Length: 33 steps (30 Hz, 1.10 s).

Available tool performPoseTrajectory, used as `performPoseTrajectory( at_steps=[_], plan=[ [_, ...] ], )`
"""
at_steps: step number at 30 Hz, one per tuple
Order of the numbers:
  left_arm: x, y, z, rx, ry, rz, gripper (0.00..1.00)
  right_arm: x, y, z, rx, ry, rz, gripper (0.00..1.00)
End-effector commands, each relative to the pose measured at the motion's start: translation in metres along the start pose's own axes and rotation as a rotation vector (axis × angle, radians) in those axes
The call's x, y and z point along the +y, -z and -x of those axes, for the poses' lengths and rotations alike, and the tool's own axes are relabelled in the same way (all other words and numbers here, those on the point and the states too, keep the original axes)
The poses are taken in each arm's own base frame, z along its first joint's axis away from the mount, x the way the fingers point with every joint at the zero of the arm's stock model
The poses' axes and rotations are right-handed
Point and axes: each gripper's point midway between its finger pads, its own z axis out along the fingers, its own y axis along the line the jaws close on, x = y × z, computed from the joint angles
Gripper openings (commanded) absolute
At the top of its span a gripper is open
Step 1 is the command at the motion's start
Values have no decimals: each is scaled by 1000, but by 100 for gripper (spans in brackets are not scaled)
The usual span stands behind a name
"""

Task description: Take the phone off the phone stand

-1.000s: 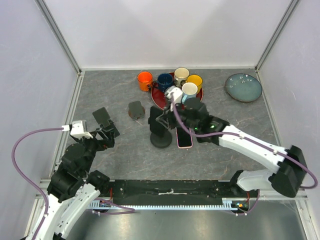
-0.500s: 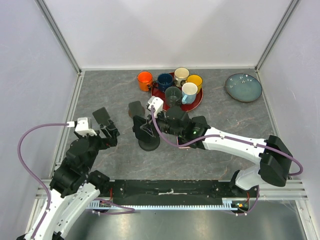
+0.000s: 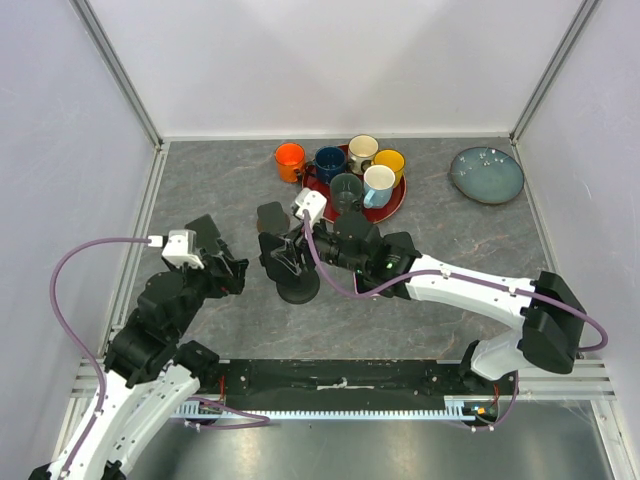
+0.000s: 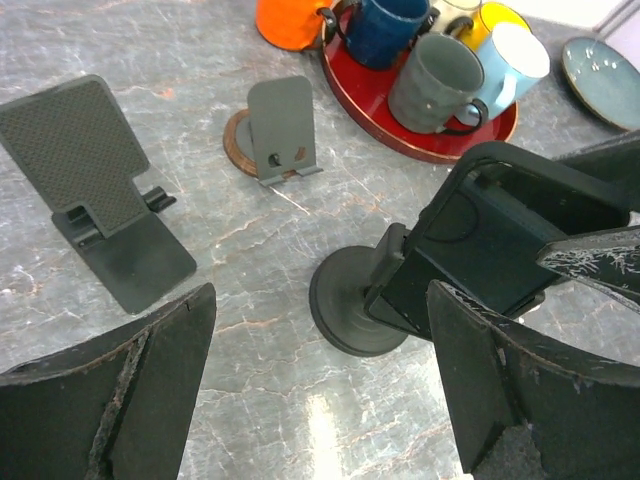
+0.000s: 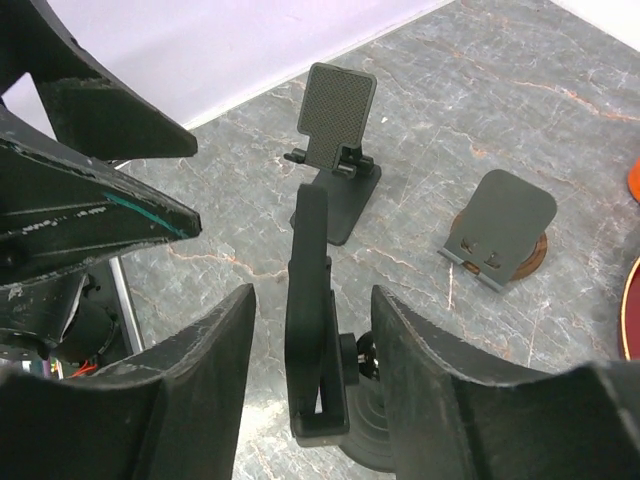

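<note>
A black phone stand (image 3: 297, 287) with a round base (image 4: 350, 310) stands left of the table's middle. In its cradle sits a dark phone (image 5: 308, 290), edge-on in the right wrist view, while the left wrist view shows its back (image 4: 510, 230). My right gripper (image 5: 312, 295) is open and straddles the phone's thickness, with a gap on each side. From overhead it (image 3: 290, 250) reaches in from the right. My left gripper (image 4: 320, 400) is open and empty, well above the table just left of the stand (image 3: 225, 265).
An empty grey folding stand (image 4: 100, 180) is at the left. An empty small grey stand on a wooden disc (image 4: 280, 130) is behind. A red tray (image 3: 312, 195) of mugs, an orange mug (image 3: 289, 160) and a blue-green plate (image 3: 487, 174) sit at the back.
My right gripper slid the black stand leftward while shut on it, then opened its jaws. My left arm has moved forward and right, toward the stand.
</note>
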Motion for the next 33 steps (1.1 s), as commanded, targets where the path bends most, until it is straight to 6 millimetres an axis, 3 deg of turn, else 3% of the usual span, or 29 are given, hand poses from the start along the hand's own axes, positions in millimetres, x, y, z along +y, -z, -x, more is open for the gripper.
performPoseTrajectory(
  at_steps=[1,9,15,18,23,27,33],
  plan=[
    [-19,-6,1,27,13,-85,92,10,15,51,-122,3,18,61],
    [-73,-9,6,166,104,-283,93,-5,50,74,-168,-4,-90,78],
    [-85,-4,35,120,125,-303,93,-42,90,78,-204,-27,-254,92],
    [-90,-2,41,112,106,-327,94,-63,103,64,-194,-47,-309,97],
    [-97,-11,32,141,72,-347,94,-87,109,19,-158,-68,-318,98],
    [-88,-17,35,105,49,-264,94,-87,109,-14,-171,-94,-274,98],
    [-109,-22,26,141,46,-227,94,-90,98,-54,-113,-99,-264,98]
  ],
)
